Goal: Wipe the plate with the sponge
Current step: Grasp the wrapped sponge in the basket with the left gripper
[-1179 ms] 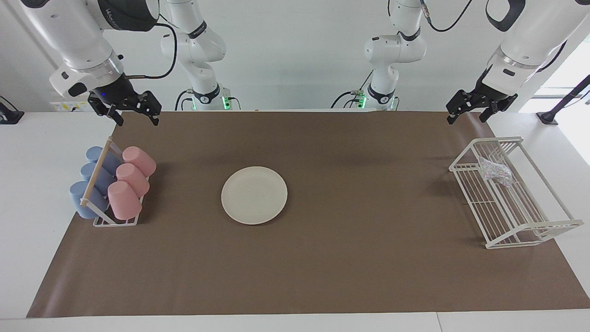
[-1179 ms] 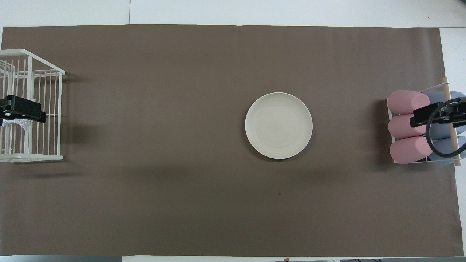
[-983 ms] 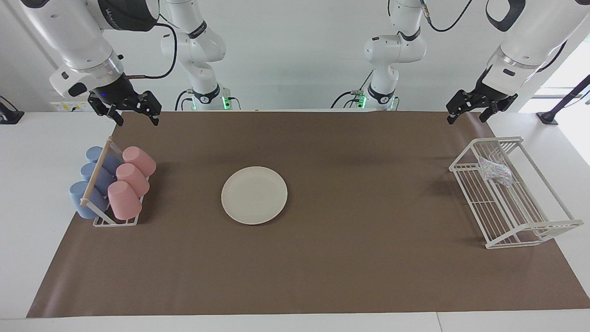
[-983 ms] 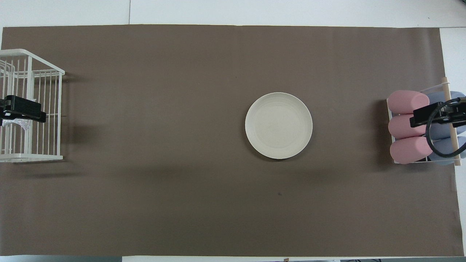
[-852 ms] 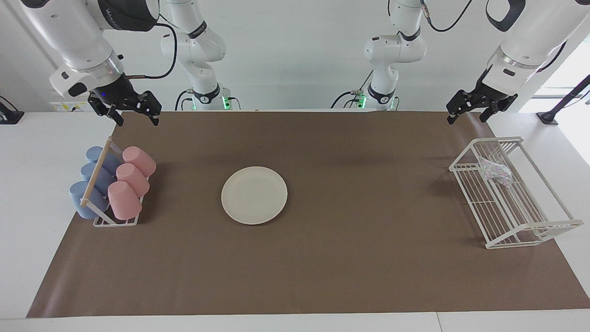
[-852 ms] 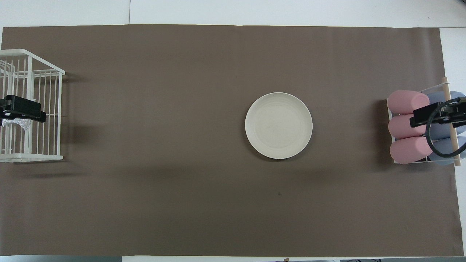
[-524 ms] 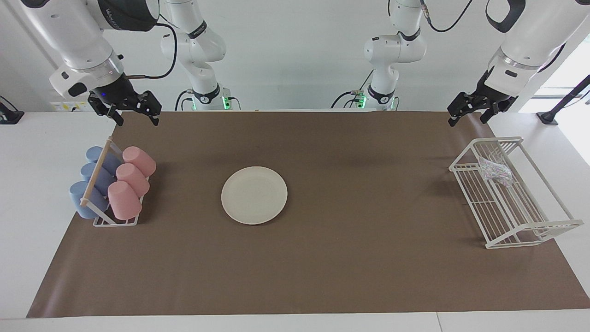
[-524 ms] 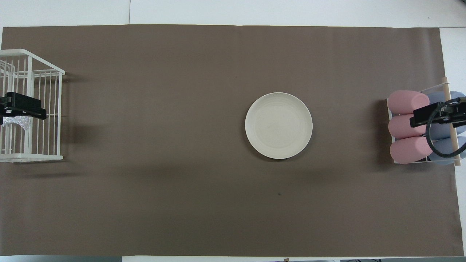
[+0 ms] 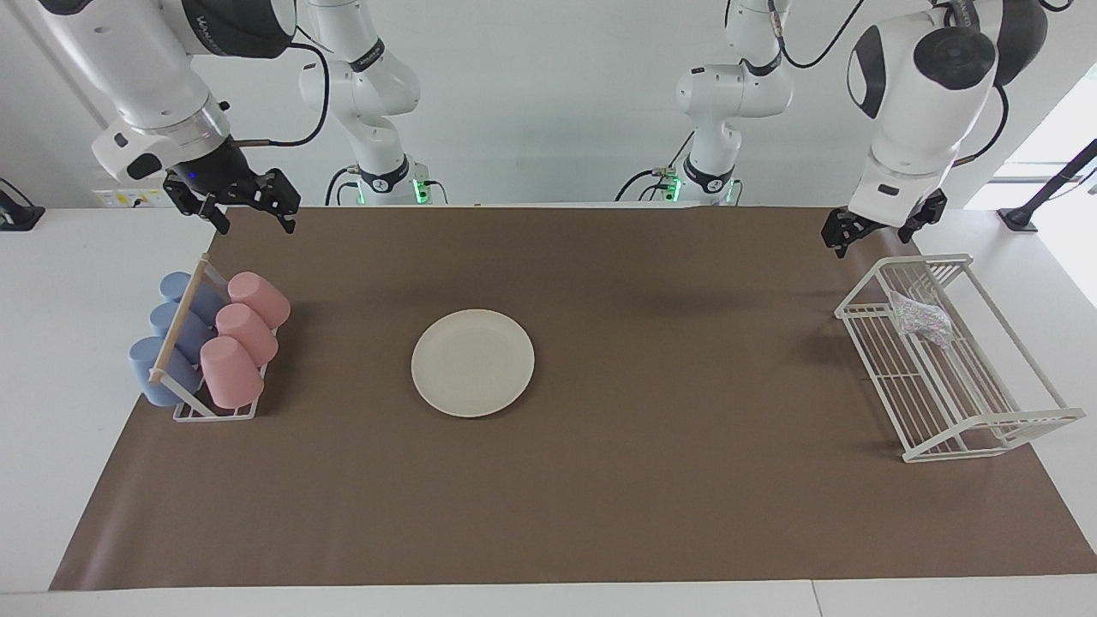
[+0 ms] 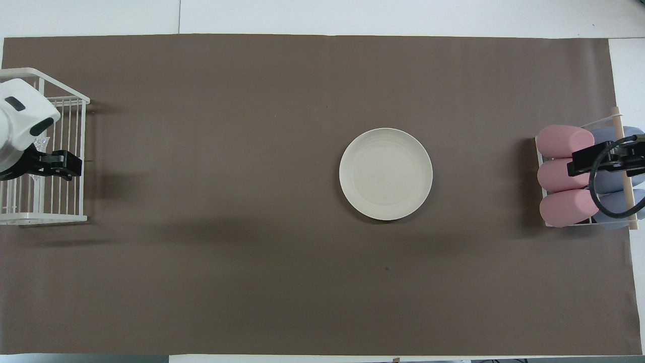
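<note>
Sponge [image 9: 921,318] lay in the rack [image 9: 1020,422], right of frame. Left gripper [image 9: 883,230], fingers spread, had swung down toward it; right gripper [image 9: 250,214] waited spread, upper left. Plate [image 9: 472,362] sat centre, unwiped.

- Plate [image 9: 472,362]: smooth matt cream surface with faint rings; material cannot be told.
- Sponge [image 9: 921,318]: wrinkly, shiny silvery mesh with pinkish flecks.
- Rack [image 9: 1020,419]: thin wire, white coated, slightly glossy.
- Cups [image 9: 242,340]: smooth matt pink and blue, plastic-looking.
- Cup holder: white wire with a bare wooden rod [image 9: 178,320].
- Mat [image 9: 651,480] on the worktop [image 9: 51,343]: matt brown, paper-like; worktop smooth white.
</note>
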